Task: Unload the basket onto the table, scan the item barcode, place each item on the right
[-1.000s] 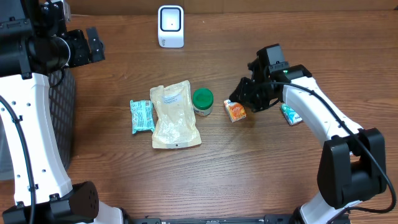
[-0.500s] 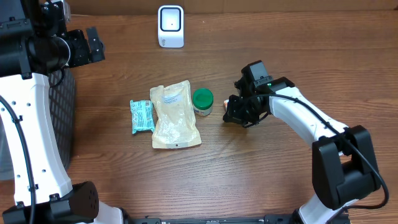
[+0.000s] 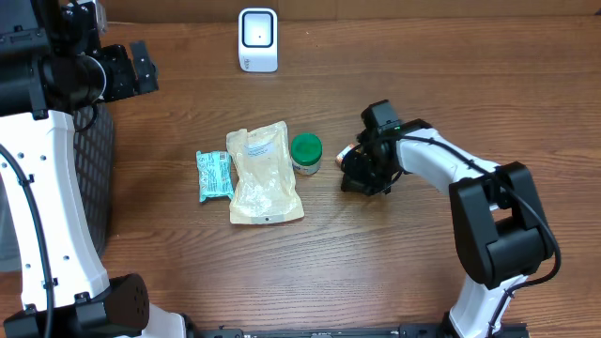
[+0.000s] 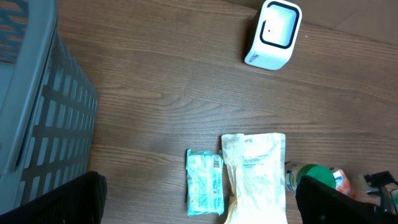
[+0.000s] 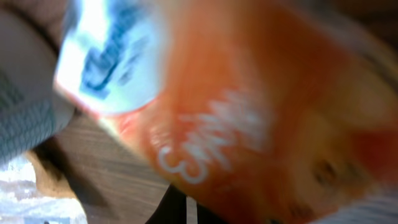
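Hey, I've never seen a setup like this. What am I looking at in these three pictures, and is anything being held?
These are two robot arms at a wooden table, each ending in a two-finger gripper. One picture looks down from above; the other two come from cameras on the wrists. On the table lie a white scanner, a teal packet, a beige pouch and a green-lidded jar, with a grey basket at the left edge. The left gripper hangs open, holding nothing. The right gripper is shut on an orange packet, which fills its blurry wrist view.
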You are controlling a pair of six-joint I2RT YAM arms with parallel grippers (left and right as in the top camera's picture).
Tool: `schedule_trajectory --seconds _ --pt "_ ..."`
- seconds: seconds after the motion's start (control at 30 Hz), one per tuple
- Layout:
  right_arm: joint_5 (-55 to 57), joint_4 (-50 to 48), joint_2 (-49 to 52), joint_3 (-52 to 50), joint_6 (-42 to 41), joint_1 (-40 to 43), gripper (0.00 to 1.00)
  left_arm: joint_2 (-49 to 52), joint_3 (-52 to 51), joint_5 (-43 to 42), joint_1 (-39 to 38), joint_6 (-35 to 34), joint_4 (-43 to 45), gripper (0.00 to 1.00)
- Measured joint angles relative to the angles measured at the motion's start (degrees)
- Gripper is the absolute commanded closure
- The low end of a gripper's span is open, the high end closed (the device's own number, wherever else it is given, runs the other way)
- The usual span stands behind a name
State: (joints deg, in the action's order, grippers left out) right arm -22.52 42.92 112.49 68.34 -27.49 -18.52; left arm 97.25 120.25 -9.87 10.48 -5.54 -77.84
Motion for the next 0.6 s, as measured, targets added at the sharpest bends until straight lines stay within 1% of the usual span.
schedule_trajectory --seconds 0.1,0.2,0.37,0.5,0.6 --pt "0.85 -0.61 0.0 0.0 -0.2 3.04 0.96 0.0 0.0 0.0 0.0 0.0 0.0 0.0" --pt "1.68 -3.93 0.0 0.0 -0.39 6.58 0.96 0.0 0.0 0.0 0.0 0.0 0.0 0.01" --pt "3.45 -16.0 0.0 -0.04 -0.87 11.3 0.96 0.0 0.0 0.0 -0.02 0.0 0.02 0.01" --pt "3.58 -25.31 0.0 -0.04 -0.96 10.97 0.94 0.0 0.0 0.02 0.0 0.0 0.0 0.0" --pt "2.91 -27.36 0.0 -0.04 -1.05 10.56 0.86 0.0 0.0 0.0 -0.02 0.0 0.0 0.0"
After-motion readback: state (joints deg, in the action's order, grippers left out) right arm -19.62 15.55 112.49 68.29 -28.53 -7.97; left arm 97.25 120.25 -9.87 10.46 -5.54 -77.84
